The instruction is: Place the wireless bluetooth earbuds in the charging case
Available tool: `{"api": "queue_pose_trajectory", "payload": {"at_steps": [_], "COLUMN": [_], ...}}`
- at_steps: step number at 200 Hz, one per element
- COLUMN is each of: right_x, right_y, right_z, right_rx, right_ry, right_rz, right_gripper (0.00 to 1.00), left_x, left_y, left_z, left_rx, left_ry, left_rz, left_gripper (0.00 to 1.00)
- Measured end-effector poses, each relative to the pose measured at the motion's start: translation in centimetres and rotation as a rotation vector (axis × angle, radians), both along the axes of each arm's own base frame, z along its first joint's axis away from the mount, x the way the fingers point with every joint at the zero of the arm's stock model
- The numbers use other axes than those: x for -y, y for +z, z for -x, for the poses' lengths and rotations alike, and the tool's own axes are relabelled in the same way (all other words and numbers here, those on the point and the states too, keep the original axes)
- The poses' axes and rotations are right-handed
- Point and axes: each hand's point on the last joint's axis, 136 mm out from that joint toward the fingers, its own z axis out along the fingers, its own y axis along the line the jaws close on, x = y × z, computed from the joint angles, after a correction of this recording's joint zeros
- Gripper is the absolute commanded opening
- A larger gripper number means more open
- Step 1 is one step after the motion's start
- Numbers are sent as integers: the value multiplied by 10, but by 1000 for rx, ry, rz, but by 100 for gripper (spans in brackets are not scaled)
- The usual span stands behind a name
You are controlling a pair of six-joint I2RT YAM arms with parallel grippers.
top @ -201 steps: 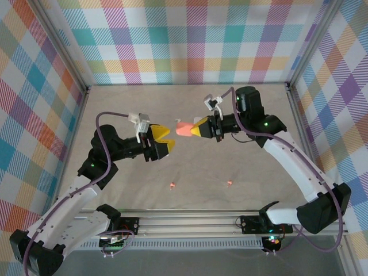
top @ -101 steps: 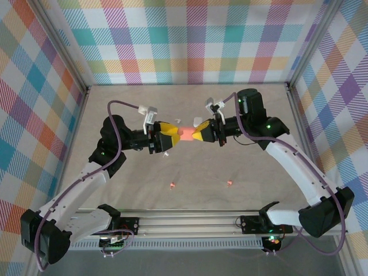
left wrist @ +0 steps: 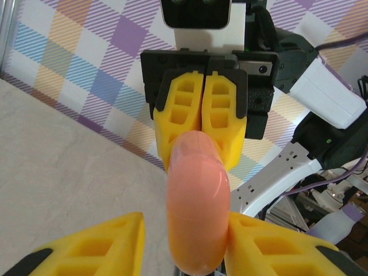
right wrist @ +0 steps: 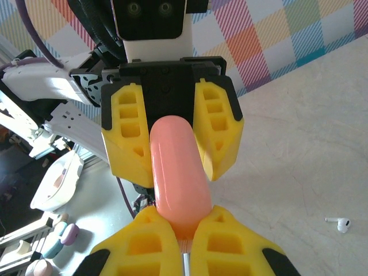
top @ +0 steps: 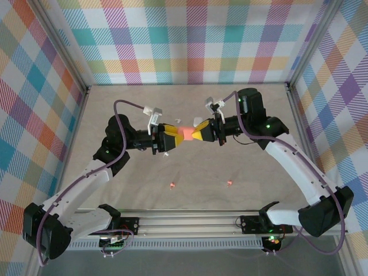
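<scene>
Wireless bluetooth earbuds lie loose on the flat beige table (top: 201,210). In the top view one tiny stemmed coral-pink plastic earbud (top: 172,185) sits at 7 o'clock from the charging case, and a second coral-pink earbud (top: 229,183) sits at 5 o'clock from it. Both are well apart from the case and from each other. In the right wrist view a tiny white stemmed plastic earbud (right wrist: 339,223) rests on the table at 4 o'clock.

The charging case (top: 186,134) is a smooth coral-pink pebble-shaped plastic shell. It is held off the table at mid-scene, between the two grippers.

The right gripper (top: 195,133), with yellow ribbed fingers on a black mount, reaches in from 3 o'clock. It is clenched on the near end of the case, its two fingers nearly together.

The left gripper (top: 178,137), of the same build, reaches in from 9 o'clock. Its jaws stand astride the far end of the case. In the left wrist view one yellow finger (left wrist: 276,247) touches the case at 4 o'clock. The other finger (left wrist: 98,247), at 8 o'clock, stands just apart from it with table showing between, so this grip is not closed.

Pastel plaid fabric walls (top: 190,40) enclose the table at 9, 12 and 3 o'clock.
</scene>
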Motion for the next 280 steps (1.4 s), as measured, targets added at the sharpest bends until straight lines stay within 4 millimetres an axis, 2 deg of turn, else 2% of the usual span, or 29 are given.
{"api": "queue_pose_trajectory", "payload": {"at_steps": [27,70,88,97,107,138,149,159,197,228,259,280], "right_x": [-1,0,-1,-1,-2,-7,-7,-7,-9,-21,-27,-26], "right_y": [-3,-4,-5,-5,-5,-5,-5,-6,-7,-16,-28,-25], "right_z": [-2,-4,-5,-6,-6,-6,-6,-7,-11,-8,-22,-30], "right_rx": [-12,-17,-20,-22,-23,-39,-42,-49,-39,-33,-33,-12], "right_ry": [-2,-7,-6,-1,4,21,19,13,-10,-6,-56,-99], "right_rz": [4,7,7,5,2,0,2,4,17,48,96,112], "right_gripper": [0,0,0,0,6,45,55,60,66,67,68,68], "left_x": [2,3,2,1,0,-6,-8,-10,-15,-15,-14,-15], "left_y": [-4,-5,-4,-4,-3,-4,-4,-5,-14,-22,-27,-31], "left_z": [0,0,-1,-1,-1,2,3,4,4,4,6,4], "left_rx": [-4,14,15,13,16,41,54,62,72,58,44,38], "left_ry": [-7,-7,8,15,30,73,84,99,129,134,128,148], "left_rz": [-9,-13,-14,-16,-15,-12,-12,-10,-20,-33,-43,-49], "left_gripper": [33,13,0,0,0,0,0,0,0,0,0,0]}}
